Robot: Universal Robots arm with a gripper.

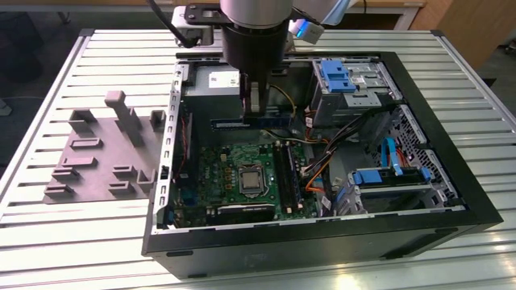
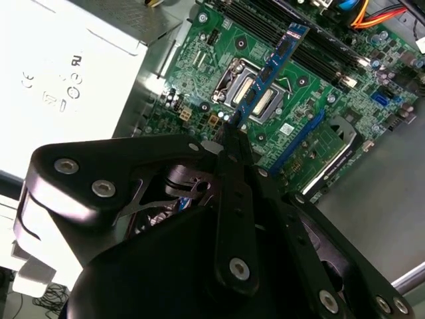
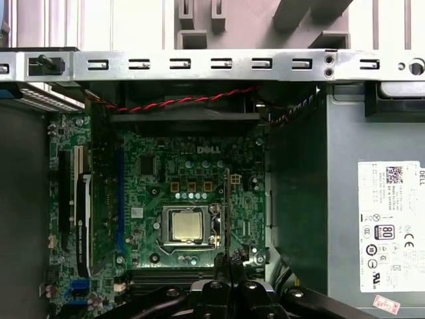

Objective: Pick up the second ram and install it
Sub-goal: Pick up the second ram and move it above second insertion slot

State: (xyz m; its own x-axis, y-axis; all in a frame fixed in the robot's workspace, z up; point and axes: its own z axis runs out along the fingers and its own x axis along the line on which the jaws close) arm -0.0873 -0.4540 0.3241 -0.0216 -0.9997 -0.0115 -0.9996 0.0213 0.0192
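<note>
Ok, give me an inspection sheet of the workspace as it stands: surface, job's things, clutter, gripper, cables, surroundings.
Surface: slatted metal table with an open PC case on it.
Job's things: ram held above the motherboard, not in a slot.
Clutter: grey tray beside the case, on the exterior view's left.
Gripper: gripper shut on the middle of the ram.
Cables: orange cables inside the case; red-black twisted wire along its wall.
Surroundings: wooden furniture beyond the table.
</note>
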